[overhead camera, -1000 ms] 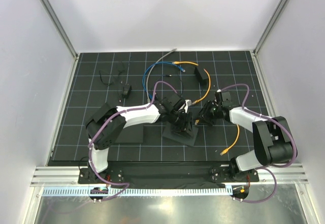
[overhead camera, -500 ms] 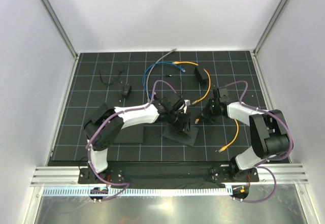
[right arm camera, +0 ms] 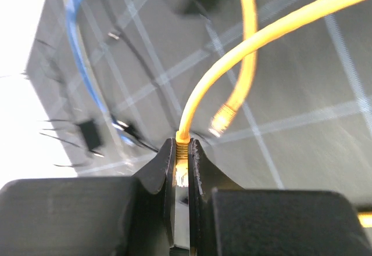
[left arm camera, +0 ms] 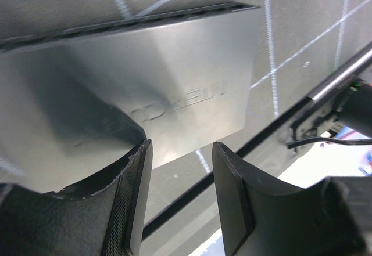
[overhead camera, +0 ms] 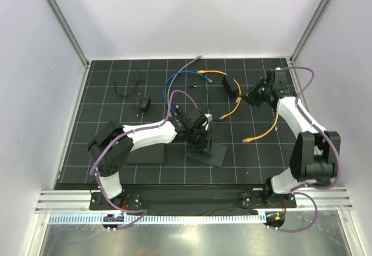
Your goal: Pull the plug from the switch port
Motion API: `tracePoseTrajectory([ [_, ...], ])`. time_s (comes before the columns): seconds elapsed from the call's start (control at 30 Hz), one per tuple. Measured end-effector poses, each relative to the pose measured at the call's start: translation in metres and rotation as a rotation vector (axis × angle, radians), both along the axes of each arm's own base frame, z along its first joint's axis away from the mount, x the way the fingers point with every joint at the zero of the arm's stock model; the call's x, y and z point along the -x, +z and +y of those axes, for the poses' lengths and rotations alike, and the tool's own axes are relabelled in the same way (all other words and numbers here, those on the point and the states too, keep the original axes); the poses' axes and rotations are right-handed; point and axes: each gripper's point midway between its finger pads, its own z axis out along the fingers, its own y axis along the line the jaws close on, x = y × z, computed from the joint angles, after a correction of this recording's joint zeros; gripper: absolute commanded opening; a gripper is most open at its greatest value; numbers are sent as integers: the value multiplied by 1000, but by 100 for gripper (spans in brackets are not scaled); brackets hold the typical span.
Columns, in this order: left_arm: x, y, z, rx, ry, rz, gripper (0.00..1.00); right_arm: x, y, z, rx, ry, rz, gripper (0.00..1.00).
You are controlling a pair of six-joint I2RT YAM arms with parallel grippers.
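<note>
Right hand (right arm camera: 183,151) is clamped on the orange cable's plug (right arm camera: 182,175), already out & well apart from the switch (overhead camera: 207,153). Left hand (left arm camera: 179,154), jaws apart, is over the switch. Pinch boot, not cord; no yanking.

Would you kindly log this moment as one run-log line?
left end effector: open over switch | right end effector: shut on plug | plug: away from switch
</note>
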Motion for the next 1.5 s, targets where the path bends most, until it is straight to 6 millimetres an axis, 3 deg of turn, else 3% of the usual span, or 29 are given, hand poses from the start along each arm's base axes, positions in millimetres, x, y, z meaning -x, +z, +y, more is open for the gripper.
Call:
tracePoseTrajectory([
  [0.13, -1, 1, 17, -36, 26, -47, 50, -44, 0, 11, -84, -4, -27, 1],
  [0.23, -4, 6, 30, -69, 48, -94, 52, -80, -17, 17, -137, -12, -26, 1],
  [0.37, -12, 24, 45, -88, 83, -173, 52, -111, -35, 23, -204, -34, -15, 1],
  [0.5, -17, 36, 59, -97, 122, -232, 52, -153, -33, 33, -291, -36, -75, 1],
  [0.67, -12, 24, 77, -147, 143, -225, 52, -189, -23, 40, -370, -33, -156, 2],
  [0.7, -11, 20, 80, -157, 146, -217, 52, -195, -20, 41, -381, -30, -171, 4],
  [0.8, -7, 14, 85, -176, 149, -200, 51, -215, -14, 45, -413, -14, -201, 25],
  [0.9, -4, 12, 85, -172, 161, -177, 50, -227, -12, 49, -435, 3, -220, 31],
  [1.07, 9, 2, 91, -168, 189, -119, 50, -227, -15, 57, -457, 31, -209, 42],
  [1.23, 27, -2, 101, -138, 245, -50, 49, -215, -15, 63, -445, 74, -196, 44],
  [1.4, 40, -1, 102, -62, 324, 3, 46, -154, -16, 65, -283, 136, -114, 48],
  [1.5, 45, -2, 102, -37, 369, 31, 46, -107, 9, 65, -166, 191, -115, 50],
])
